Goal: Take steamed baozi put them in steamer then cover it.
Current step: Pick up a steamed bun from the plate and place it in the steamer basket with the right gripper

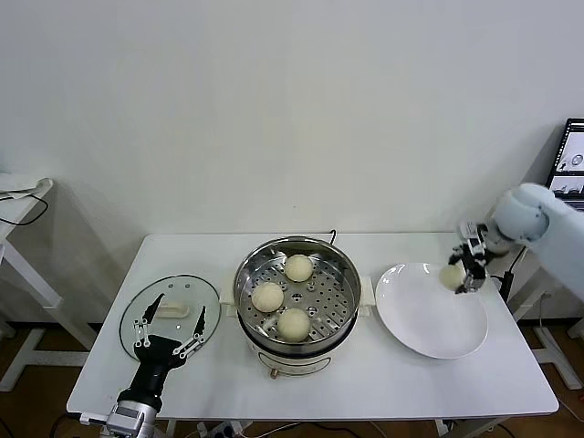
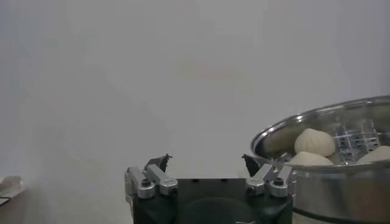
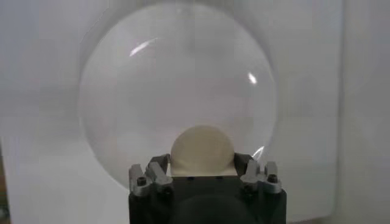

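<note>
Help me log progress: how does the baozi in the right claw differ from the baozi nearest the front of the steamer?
The held baozi is clamped in the right claw above the white plate; the front baozi rests free on the perforated tray of the steamer. The held one is alone over the plate; the front one has two others beside it. Both are round, smooth and cream-white. The left claw hangs open over the cover.

A: How is the scene lit?

B: Even, bright indoor light is seen, with soft shadows cast under the white table (image 1: 411,383).

A: Any glare or blur?

B: Small glints are seen on the white plate (image 3: 140,91) and the steamer (image 2: 329,122) rim. The wrist views are hazy, and backgrounds are rendered out of focus.
</note>
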Action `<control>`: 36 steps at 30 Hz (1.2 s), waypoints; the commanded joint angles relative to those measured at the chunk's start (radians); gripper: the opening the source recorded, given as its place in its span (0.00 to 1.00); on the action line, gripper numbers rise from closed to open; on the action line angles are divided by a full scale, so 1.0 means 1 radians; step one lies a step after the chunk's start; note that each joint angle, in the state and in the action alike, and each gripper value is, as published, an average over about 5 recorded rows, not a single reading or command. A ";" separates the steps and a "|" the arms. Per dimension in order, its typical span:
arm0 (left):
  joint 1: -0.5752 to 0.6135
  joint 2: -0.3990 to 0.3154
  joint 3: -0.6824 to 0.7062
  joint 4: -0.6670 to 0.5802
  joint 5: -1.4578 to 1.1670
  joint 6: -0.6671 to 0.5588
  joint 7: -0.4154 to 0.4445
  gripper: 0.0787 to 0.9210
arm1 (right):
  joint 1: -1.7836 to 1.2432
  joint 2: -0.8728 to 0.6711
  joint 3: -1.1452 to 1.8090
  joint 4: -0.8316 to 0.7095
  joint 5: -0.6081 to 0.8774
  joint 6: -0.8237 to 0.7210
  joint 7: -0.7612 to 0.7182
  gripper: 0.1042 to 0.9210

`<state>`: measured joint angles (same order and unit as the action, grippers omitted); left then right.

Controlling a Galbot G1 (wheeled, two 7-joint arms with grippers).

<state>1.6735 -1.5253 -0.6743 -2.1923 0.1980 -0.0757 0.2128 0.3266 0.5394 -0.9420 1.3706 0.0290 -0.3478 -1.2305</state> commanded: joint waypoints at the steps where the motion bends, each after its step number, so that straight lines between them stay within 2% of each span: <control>1: 0.001 0.002 0.000 -0.009 -0.004 -0.003 0.002 0.88 | 0.556 0.047 -0.503 0.265 0.427 -0.225 0.039 0.73; 8: 0.005 0.003 0.004 -0.041 -0.018 0.001 -0.006 0.88 | 0.652 0.236 -0.559 0.302 0.590 -0.329 0.101 0.73; 16: 0.004 0.005 -0.018 -0.056 -0.037 0.005 -0.009 0.88 | 0.592 0.476 -0.523 0.227 0.682 -0.376 0.156 0.73; 24: -0.001 0.007 -0.022 -0.055 -0.040 0.005 -0.009 0.88 | 0.493 0.586 -0.513 0.158 0.628 -0.374 0.150 0.73; 36: -0.007 0.011 -0.031 -0.040 -0.046 0.006 -0.006 0.88 | 0.328 0.596 -0.493 0.080 0.440 -0.361 0.114 0.73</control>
<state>1.6678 -1.5157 -0.6985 -2.2356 0.1552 -0.0712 0.2057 0.7561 1.0662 -1.4277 1.5013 0.5616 -0.6940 -1.1091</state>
